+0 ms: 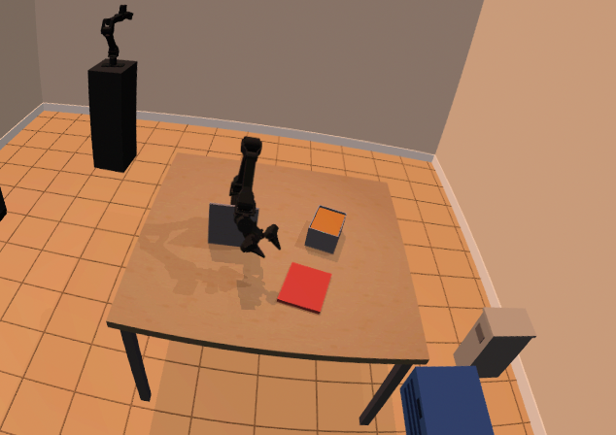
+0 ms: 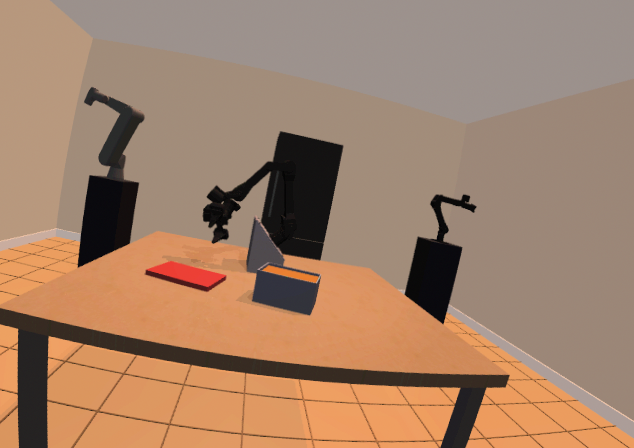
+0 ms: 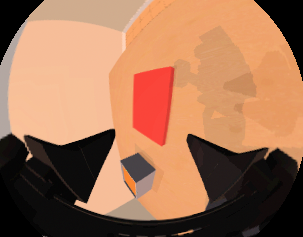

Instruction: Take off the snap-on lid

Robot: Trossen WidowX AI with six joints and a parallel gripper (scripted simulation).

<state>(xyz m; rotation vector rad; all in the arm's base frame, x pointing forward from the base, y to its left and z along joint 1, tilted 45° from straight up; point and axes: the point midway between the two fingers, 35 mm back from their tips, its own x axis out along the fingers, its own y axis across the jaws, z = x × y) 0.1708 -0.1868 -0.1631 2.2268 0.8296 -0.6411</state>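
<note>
A: So the tool [image 1: 267,251] [image 2: 220,230] [image 3: 151,135] is wide open, nothing in it, hanging above the worktop [image 1: 367,296] [image 2: 358,325] [image 3: 193,184], well apart from the box [image 1: 323,239] [image 2: 285,292] [image 3: 144,179]. How would you play it from here?

B: Looks like the lid's already down, so I'd just back off. Keep the fingers spread, go up and away, and don't swing across the box or it might get nudged.

A: And the lid [image 1: 304,287] [image 2: 185,275] [image 3: 152,104]?

B: Red, thin slab, roughly square, lying flat on the worktop beside the box, not touching it. Can't tell for sure which side is up, tbh.
</note>
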